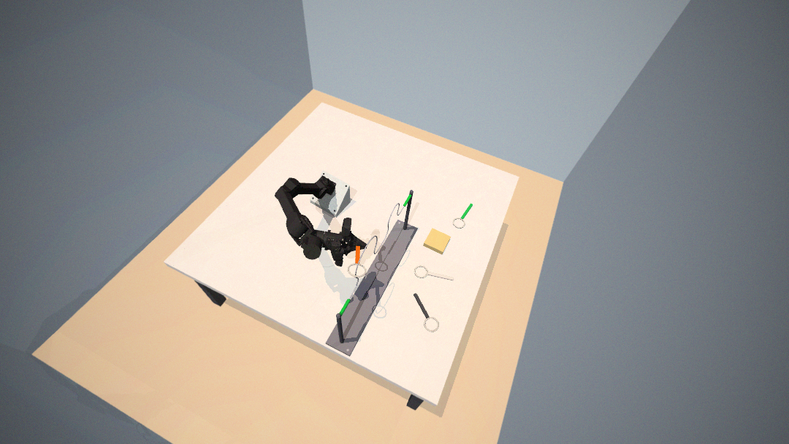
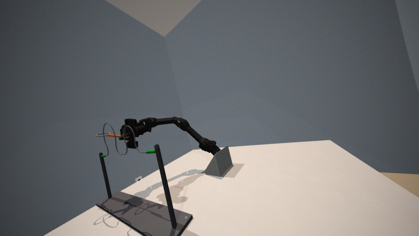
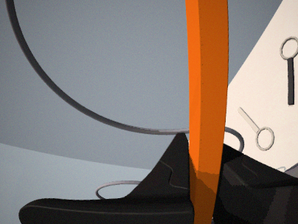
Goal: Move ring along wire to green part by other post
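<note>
My gripper is shut on the orange handle, high above the base. The handle lies nearly level in the exterior view. The ring surrounds the rising side of the wire's hump nearest the far-left post; clearance from the wire is too small to tell. The grey wire passes close to the fingertips in the wrist view. Green parts adjoin both posts. The ring is out of the wrist view.
The other post stands at the base's opposite end. On the table beyond the dark base lie a yellow block, a green-handled ring, a white-handled ring and a black-handled ring.
</note>
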Controlling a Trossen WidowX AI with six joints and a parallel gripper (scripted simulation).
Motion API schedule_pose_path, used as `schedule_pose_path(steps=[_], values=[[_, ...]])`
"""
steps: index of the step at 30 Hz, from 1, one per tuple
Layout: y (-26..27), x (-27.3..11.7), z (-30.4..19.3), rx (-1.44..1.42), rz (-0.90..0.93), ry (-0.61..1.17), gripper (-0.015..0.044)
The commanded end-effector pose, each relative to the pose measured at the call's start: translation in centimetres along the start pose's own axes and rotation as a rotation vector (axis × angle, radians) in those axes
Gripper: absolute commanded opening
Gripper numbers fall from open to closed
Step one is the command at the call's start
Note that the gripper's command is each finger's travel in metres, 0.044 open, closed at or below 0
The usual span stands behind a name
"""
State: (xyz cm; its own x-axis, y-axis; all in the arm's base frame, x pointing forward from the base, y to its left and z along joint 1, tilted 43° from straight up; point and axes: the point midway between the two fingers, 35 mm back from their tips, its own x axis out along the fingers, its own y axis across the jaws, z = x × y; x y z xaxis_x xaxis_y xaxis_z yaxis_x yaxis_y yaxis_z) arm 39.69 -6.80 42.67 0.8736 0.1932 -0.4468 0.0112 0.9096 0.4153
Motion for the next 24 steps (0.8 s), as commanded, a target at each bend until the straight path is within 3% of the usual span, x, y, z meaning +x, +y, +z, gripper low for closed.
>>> schedule_pose_path(steps=[1, 24], values=[[0.0, -0.2, 0.2, -0.053, -0.023, -0.008, -0.015], [-1.1, -0.2, 0.4, -0.317, -0.157, -0.016, -0.015]])
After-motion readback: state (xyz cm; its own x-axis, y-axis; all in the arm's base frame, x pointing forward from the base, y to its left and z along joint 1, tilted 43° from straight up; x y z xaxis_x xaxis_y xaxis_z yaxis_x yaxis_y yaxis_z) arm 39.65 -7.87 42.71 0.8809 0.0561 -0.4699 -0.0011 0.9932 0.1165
